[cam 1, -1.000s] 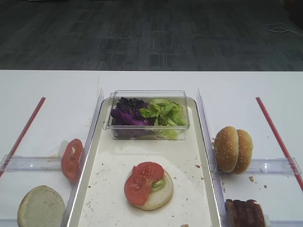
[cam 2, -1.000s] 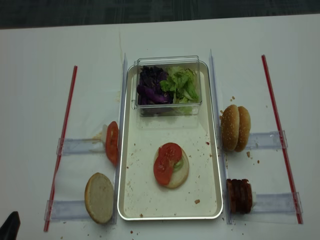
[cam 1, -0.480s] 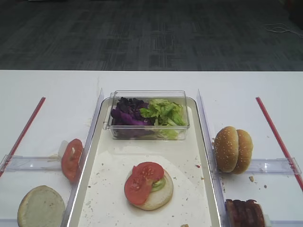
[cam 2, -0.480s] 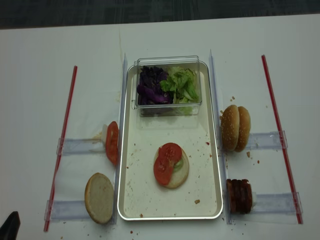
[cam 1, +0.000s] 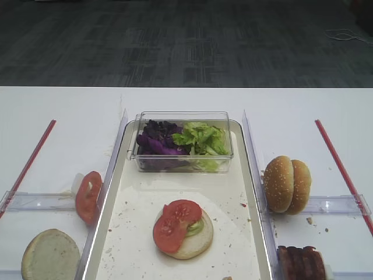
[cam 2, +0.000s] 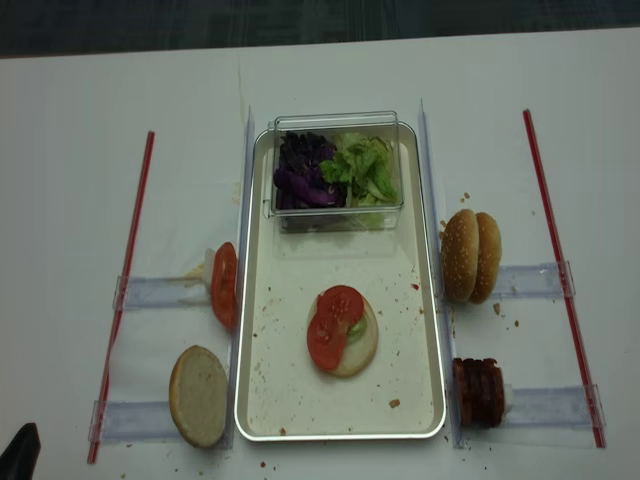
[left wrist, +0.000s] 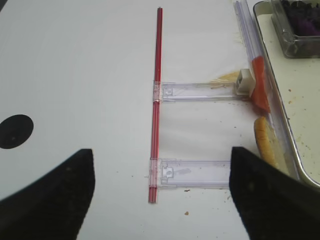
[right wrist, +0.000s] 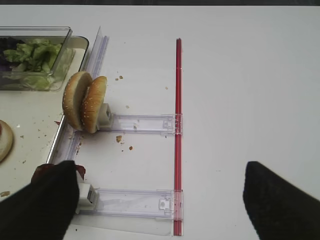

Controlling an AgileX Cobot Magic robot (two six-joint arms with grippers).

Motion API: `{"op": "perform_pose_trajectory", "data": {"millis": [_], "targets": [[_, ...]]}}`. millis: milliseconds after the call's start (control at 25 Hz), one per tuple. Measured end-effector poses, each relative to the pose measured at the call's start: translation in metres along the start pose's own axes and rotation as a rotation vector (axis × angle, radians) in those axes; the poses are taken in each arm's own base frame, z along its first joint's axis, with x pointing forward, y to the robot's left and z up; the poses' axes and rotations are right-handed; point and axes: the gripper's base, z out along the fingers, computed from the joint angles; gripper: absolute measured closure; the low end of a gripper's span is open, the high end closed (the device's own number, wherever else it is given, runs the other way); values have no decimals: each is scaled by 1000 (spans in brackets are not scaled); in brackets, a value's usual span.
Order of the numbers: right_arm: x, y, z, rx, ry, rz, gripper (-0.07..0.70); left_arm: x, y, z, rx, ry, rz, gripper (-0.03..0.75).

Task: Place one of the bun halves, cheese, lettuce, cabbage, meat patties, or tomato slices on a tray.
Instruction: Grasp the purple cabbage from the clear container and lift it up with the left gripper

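Nothing moved, wrist views alone show spread fingers (left wrist: 160, 200), right fingers (right wrist: 160, 200) seemingly released.

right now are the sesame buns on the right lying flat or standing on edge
On edge: the two sesame buns stand upright side by side against a clear holder, beside the tray.

on the tray (cam 2: 420, 330) lies a bun half (cam 2: 358, 348) topped with lettuce (cam 2: 356, 327) and two tomato slices (cam 2: 331, 328).

clear box (cam 2: 338, 172) blocking tray (cam 2: 420, 330) far end
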Motion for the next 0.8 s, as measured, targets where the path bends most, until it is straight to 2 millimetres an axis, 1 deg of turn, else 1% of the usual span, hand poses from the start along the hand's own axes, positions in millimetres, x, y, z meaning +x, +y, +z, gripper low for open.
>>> {"op": "perform_pose_trajectory", "data": {"millis": [240,360,520,600,800], "targets": [[0,0,0,0,0,0,-58,0,0,0,0,0,0,169],[0,0,0,0,0,2,-58,-6,-1,8,-2,67,3,169],[0,0,0,0,0,2,-58,-21,-2,34,-9,269,12,169],[0,0,0,0,0,2,-58,-27,-3,52,-13,396,17,169],[0,0,0,0,0,2,-58,-33,-5,95,-20,680,34,169]]}}
